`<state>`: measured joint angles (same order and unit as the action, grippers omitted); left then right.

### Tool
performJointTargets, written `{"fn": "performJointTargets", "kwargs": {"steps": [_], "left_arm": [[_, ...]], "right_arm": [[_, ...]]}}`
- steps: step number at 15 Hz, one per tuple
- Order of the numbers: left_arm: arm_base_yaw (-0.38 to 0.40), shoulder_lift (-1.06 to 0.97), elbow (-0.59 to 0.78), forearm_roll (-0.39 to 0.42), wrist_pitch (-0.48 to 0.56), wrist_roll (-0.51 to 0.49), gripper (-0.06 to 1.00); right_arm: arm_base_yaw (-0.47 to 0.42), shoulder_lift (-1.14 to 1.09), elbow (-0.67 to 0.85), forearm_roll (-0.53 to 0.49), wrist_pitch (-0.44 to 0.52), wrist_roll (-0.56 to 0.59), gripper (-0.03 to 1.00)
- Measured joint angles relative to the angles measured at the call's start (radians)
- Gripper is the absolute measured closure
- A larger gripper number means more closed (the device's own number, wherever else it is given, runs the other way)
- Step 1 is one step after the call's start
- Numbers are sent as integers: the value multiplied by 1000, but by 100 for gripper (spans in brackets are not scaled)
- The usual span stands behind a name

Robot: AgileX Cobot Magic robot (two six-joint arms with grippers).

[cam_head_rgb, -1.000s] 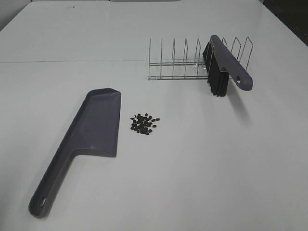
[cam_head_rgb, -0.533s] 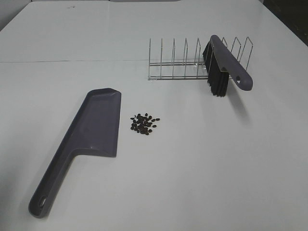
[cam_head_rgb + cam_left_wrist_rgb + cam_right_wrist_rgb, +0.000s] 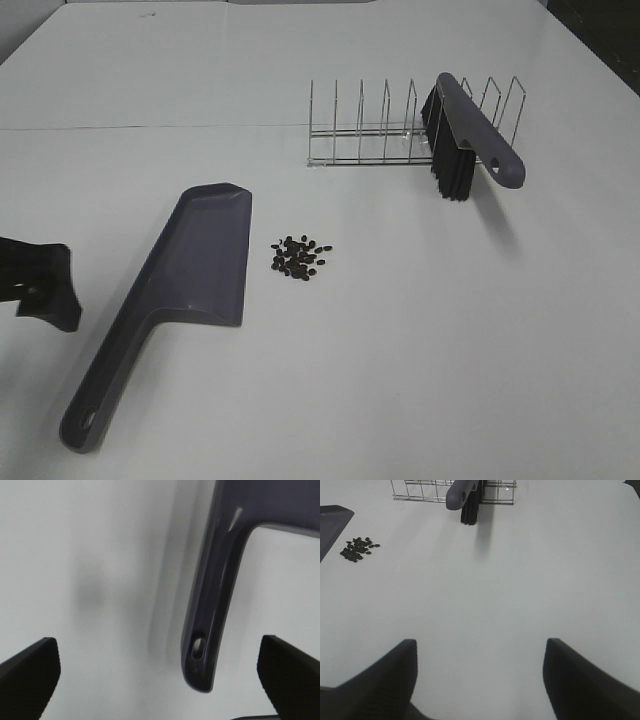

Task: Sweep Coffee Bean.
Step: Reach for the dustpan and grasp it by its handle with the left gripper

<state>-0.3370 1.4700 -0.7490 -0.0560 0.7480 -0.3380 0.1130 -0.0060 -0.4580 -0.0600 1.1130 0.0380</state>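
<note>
Mid-table, the beans (image 3: 300,257) lie unswept just right of the dustpan (image 3: 200,260), with the brush (image 3: 465,135) parked in the far rack (image 3: 360,130). My left gripper (image 3: 157,680) gapes wide and empty near the dustpan's handle. My right gripper (image 3: 480,655) is parted and holds nothing.

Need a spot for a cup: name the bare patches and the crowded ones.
Bare: the wide stretch right of the coffee beans, nearer than the brush; the strip behind the wire rack; the far-left area beyond the dustpan. Crowded: the gap between dustpan and beans, and beside its handle, where the left gripper hovers.
</note>
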Motion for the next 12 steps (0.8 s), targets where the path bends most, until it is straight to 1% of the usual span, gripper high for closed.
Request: {"fn": "performJointTargets", "kwargs": {"steps": [1, 4, 7, 9, 12], "left_arm": [[-13, 29, -13, 2, -4, -2, -3], [-82, 214, -120, 38, -7, -1, -3], [-99, 343, -209, 46, -7, 3, -3], [-108, 411, -245, 46, -18, 7, 1], [-114, 461, -248, 43, -50, 16, 9]], "right_arm": [[0, 0, 0, 0, 0, 0, 38], [0, 0, 0, 0, 0, 0, 38], [0, 0, 0, 0, 0, 0, 38], [0, 0, 0, 0, 0, 0, 38], [0, 0, 0, 0, 0, 0, 38]]}}
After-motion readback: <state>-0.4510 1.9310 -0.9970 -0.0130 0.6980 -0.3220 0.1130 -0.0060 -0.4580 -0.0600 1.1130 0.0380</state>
